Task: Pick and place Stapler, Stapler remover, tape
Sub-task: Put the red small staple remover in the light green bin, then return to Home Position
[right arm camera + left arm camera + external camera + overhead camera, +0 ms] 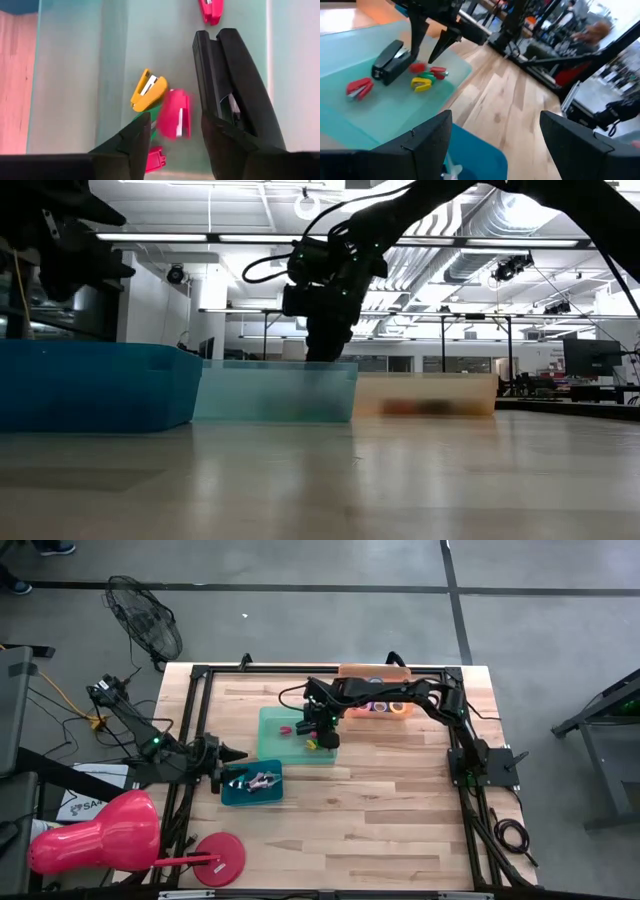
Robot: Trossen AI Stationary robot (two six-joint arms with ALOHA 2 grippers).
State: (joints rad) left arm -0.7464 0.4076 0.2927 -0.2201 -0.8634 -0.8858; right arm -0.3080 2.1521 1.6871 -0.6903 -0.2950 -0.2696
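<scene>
- Two grippers on record. Right gripper (172, 140) hangs over the pale green tray (270, 735), fingers parted, a pink staple remover (176, 120) blurred in the gap between them, apparently dropping free; nothing looks clamped.
- Left gripper (492, 145) moves at 9 o'clock on the bench (380, 810), over the blue tray (228, 798), fingers wide apart and holding nothing.
- Task items in the green tray: black stapler (390, 60); yellow staple remover (148, 90); red staple remover (359, 87); a green remover partly under the yellow one.
- Tape rolls (385, 708) lie in the orange tray (345, 671) at 12 o'clock, under the right arm.
- Step in hand, by judgement: release into the green tray. Done well, the fingers part fully, the gripper pauses until the piece settles, then rises straight up, clear of the stapler just beside it.
- Hard to make out: whether the pink remover touches either finger; where it comes to rest.
- Low view: tray walls hide all contents but a dark and red blur through the orange tray's wall; the right gripper's fingertips sit behind the green tray's rim.
- High view: the blue tray's contents are an unreadable jumble of pale and pink pieces; the right arm hides part of the tape rolls, so their number cannot be told.
</scene>
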